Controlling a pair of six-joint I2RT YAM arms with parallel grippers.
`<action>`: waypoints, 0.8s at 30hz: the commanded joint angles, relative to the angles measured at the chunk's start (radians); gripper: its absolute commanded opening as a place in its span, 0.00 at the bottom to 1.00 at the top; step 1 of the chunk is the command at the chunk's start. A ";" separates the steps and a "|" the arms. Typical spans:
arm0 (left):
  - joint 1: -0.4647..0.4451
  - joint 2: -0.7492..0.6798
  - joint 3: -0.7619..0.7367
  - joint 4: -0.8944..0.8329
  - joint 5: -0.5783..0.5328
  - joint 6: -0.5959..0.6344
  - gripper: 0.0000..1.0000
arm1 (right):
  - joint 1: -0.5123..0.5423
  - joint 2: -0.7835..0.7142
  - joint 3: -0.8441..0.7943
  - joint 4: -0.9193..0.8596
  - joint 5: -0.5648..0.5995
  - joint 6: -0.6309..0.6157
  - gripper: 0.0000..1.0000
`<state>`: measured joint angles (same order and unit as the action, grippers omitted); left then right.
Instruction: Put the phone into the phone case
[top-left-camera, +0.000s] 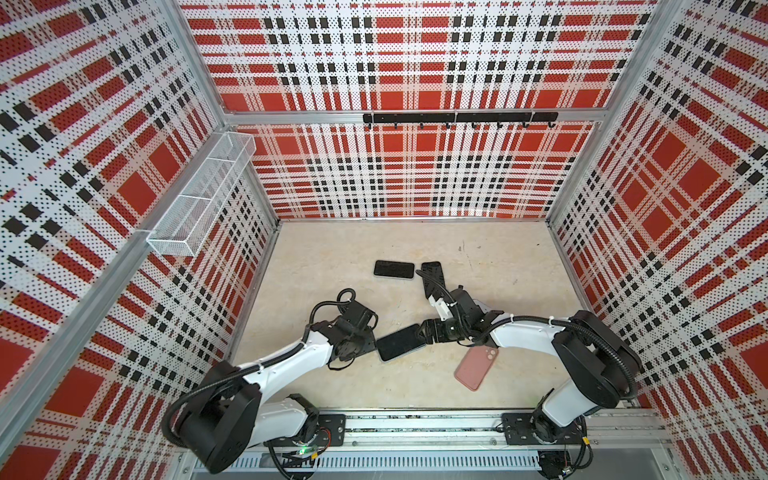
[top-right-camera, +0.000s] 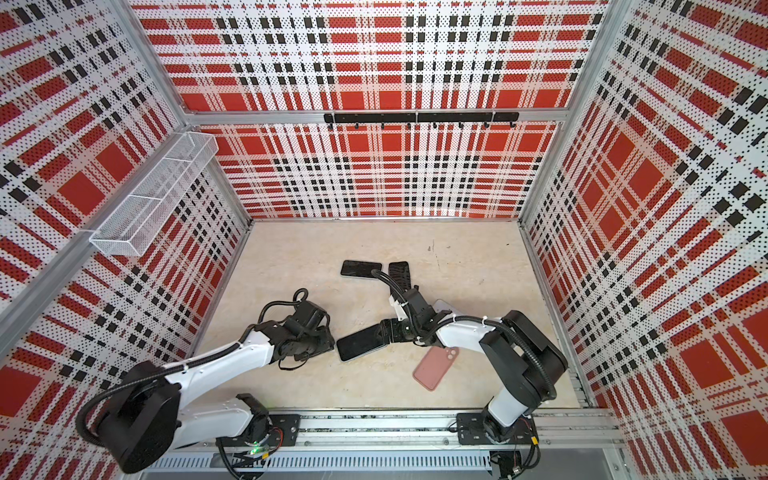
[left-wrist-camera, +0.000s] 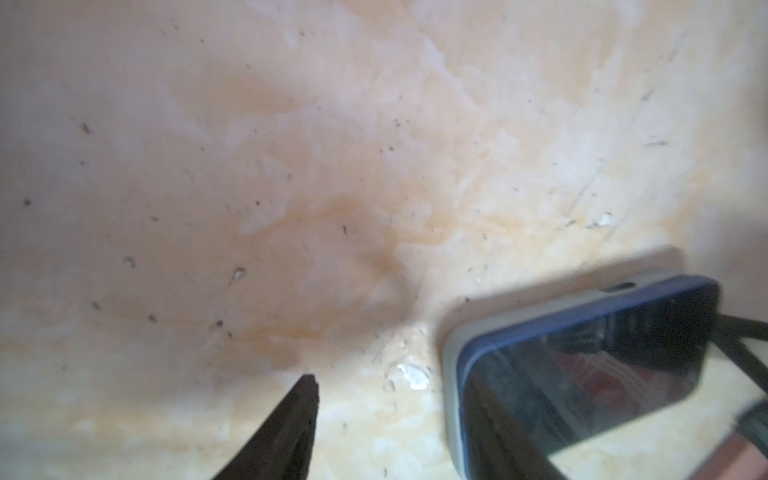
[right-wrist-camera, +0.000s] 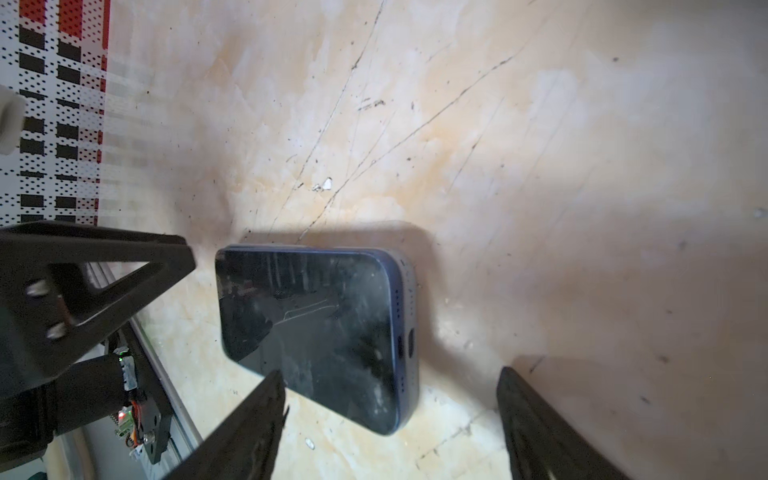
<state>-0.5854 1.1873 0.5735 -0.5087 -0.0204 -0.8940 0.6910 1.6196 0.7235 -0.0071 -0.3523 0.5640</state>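
The phone (top-left-camera: 399, 341), dark-screened with a blue rim, lies screen up on the beige floor in the middle in both top views (top-right-camera: 360, 343). My left gripper (top-left-camera: 374, 338) is at its left end, open; in the left wrist view one finger (left-wrist-camera: 291, 428) is over bare floor and the other crosses the phone (left-wrist-camera: 582, 374). My right gripper (top-left-camera: 422, 334) is open at the phone's right end. The right wrist view shows the phone (right-wrist-camera: 316, 332) just ahead of the spread gripper (right-wrist-camera: 390, 415), not between its fingers. The pink phone case (top-left-camera: 476, 368) lies flat beside the right forearm.
Two more dark phones (top-left-camera: 394, 269) (top-left-camera: 432, 276) lie farther back, one partly under the right arm's cable. A white wire basket (top-left-camera: 199, 195) hangs on the left wall and a black hook rail (top-left-camera: 459, 118) on the back wall. The arms' base rail (top-left-camera: 415, 428) runs along the front.
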 joint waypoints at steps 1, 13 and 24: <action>0.006 -0.086 -0.017 -0.015 0.076 -0.038 0.62 | -0.027 0.033 0.021 0.033 -0.067 -0.032 0.82; -0.015 -0.010 -0.189 0.321 0.319 -0.153 0.64 | -0.029 0.147 0.055 0.067 -0.191 -0.036 0.80; -0.022 0.047 -0.220 0.479 0.353 -0.166 0.64 | -0.029 0.190 0.026 0.177 -0.326 0.008 0.79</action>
<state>-0.6010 1.2049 0.3828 -0.0925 0.3180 -1.0458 0.6544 1.7702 0.7815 0.1612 -0.6144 0.5533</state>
